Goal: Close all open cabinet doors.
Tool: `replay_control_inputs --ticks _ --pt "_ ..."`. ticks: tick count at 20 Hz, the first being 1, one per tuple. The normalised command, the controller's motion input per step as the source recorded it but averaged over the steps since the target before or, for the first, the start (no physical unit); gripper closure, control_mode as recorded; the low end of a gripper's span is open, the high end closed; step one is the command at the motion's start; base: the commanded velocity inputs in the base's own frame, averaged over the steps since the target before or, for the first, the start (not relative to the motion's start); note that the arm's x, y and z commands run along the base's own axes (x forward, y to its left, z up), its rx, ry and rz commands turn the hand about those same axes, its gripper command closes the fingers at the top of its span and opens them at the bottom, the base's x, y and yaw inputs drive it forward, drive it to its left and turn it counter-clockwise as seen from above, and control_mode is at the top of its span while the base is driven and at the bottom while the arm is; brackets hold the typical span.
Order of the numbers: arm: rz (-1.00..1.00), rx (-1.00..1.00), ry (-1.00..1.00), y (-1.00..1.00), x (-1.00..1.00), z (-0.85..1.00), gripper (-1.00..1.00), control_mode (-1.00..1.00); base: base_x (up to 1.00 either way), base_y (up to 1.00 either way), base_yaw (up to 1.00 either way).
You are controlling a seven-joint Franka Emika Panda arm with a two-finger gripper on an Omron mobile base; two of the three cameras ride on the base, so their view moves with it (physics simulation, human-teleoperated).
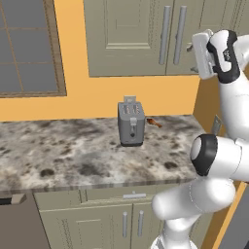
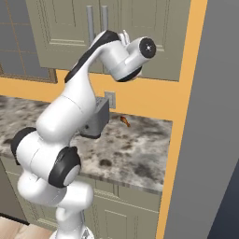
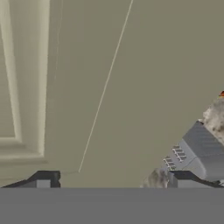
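Two grey-beige cabinet doors, the left one (image 1: 126, 34) and the right one (image 1: 202, 19), hang above the counter. Their silver bar handles (image 1: 165, 35) stand side by side at the seam, and both doors look flush with the cabinet front. My gripper (image 1: 194, 48) is raised against the lower part of the right door, just right of the handles. In the hand view the door surface (image 3: 144, 87) is very close, with the seam running diagonally and a recessed panel (image 3: 8, 70) at the left. My gripper (image 3: 113, 181) is open with nothing between its fingertips (image 3: 43, 179). From the right base view, the hand (image 2: 125, 39) sits to the right of the handles (image 2: 89, 23).
A silver toaster (image 1: 131, 124) stands on the speckled stone counter (image 1: 63, 151), with a small orange item (image 1: 154, 121) behind it by the orange wall. A window (image 1: 26, 46) is at the left. Base cabinets (image 1: 97, 219) lie below. A tall grey panel (image 2: 210, 140) rises at the right.
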Motion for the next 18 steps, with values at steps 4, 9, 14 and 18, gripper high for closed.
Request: replay_control_inputs --ticks 4,9,14,18 --pt "-0.06 0.0 -0.04 -0.28 -0.43 0.0 -1.0 -1.0 0.0 0.0 0.0" --pt "0.06 -0.08 -0.1 -0.02 -0.65 -0.02 -1.0 -1.0 0.0 0.0 0.0" --pt "0.26 -0.3 -0.21 0.24 -0.69 -0.11 -1.0 -1.0 0.0 0.0 0.0" --pt "0.22 -0.38 -0.22 0.38 -0.63 -0.07 -1.0 -1.0 0.0 0.0 0.0"
